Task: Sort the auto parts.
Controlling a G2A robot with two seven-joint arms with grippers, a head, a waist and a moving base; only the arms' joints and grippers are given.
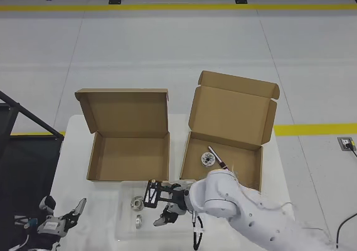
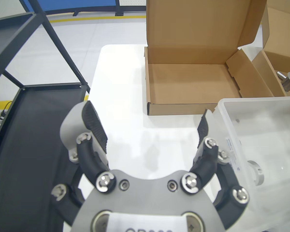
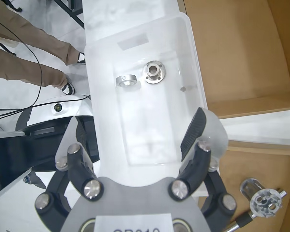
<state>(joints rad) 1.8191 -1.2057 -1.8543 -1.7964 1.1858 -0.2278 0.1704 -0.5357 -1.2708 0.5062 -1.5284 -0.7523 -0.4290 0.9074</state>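
A clear plastic bin (image 1: 125, 233) at the table's front holds a flanged metal hub (image 3: 154, 71), a metal ring (image 3: 126, 80) and a tiny screw (image 3: 183, 89). My right gripper (image 1: 159, 204) hangs open above the bin (image 3: 145, 112), short of the parts, with nothing between its fingers (image 3: 195, 131). My left gripper (image 2: 147, 119) stands open and empty over the table's front left corner, beside the bin (image 2: 261, 131). The left cardboard box (image 1: 128, 157) is empty. The right cardboard box (image 1: 228, 164) holds a round toothed part (image 1: 207, 159) and a rod (image 1: 218, 158).
Both box lids stand upright at the back. A black metal rack (image 1: 9, 163) stands close against the table's left side, with its shelf (image 2: 26, 131) just beside my left gripper. Bare white table lies between the left gripper and the left box (image 2: 191, 83).
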